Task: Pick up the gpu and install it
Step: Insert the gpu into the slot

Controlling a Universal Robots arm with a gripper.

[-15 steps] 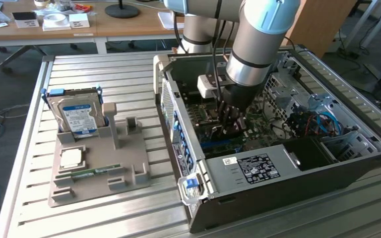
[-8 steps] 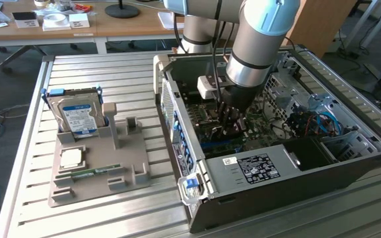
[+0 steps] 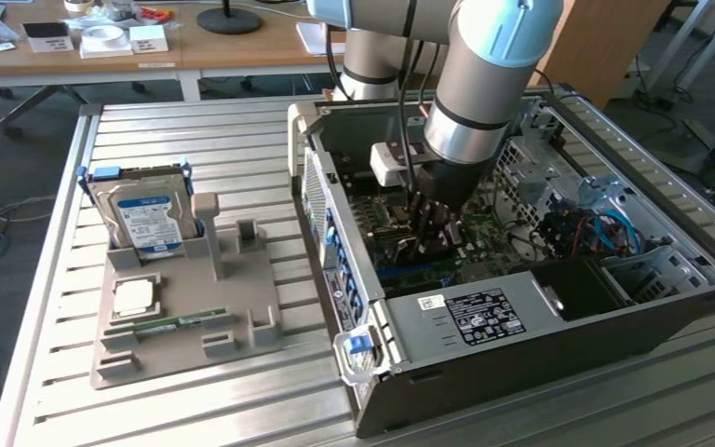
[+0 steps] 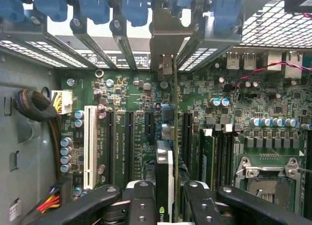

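Note:
The gpu (image 4: pixel 165 161) shows edge-on in the wrist view as a thin dark card with a grey edge, standing upright over the green motherboard (image 4: pixel 126 88). Its metal bracket (image 4: pixel 165 40) reaches up to the case's rear slot openings. My gripper (image 4: pixel 168 191) is shut on the card, one black finger (image 4: pixel 141 198) on each side. I cannot tell whether the card's edge sits in a slot. In the exterior view the gripper (image 3: pixel 436 233) is deep inside the open computer case (image 3: pixel 655 307), just above the board.
Beside the card run a white slot (image 4: pixel 90 147), black slots (image 4: pixel 127 142), memory modules (image 4: pixel 207 157) and the CPU socket (image 4: pixel 265 171). Blue latches (image 4: pixel 97 3) line the rear. On the exterior view's left, a grey holder (image 3: pixel 183 335) carries a hard drive (image 3: pixel 146 219) and a green memory stick (image 3: pixel 171 324).

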